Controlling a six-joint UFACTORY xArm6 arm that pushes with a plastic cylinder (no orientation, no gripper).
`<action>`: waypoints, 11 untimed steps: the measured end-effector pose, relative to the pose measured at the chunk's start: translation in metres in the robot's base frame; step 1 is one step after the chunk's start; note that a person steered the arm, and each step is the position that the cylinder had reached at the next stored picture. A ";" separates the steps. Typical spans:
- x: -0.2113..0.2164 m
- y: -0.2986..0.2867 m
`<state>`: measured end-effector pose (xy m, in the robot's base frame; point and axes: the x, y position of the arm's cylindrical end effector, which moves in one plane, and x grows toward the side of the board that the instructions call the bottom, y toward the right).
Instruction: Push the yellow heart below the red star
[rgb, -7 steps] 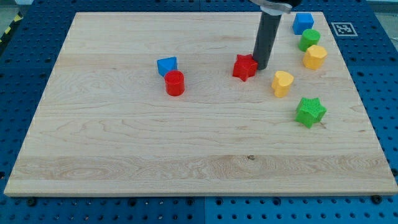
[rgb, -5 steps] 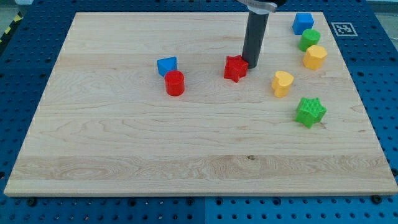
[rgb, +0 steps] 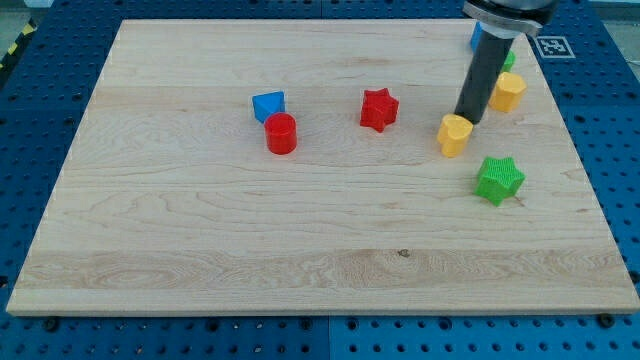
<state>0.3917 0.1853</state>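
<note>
On the pale wooden desk (rgb: 200, 240), my tip (rgb: 466, 121) touches the ridged yellow heart (rgb: 454, 134); one red star (rgb: 378, 109) sits apart; no fingers exist.

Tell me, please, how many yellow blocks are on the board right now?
2. The yellow heart lies right of the red star, with my tip at its upper right edge. The other yellow block sits near the view's top right, beside the rod.

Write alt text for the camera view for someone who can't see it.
My tip sits at the upper right edge of the yellow heart on a wooden board, with the red star to the view's left of the heart.
</note>
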 end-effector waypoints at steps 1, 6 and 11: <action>0.014 0.003; 0.058 -0.056; 0.058 -0.108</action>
<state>0.4494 0.0774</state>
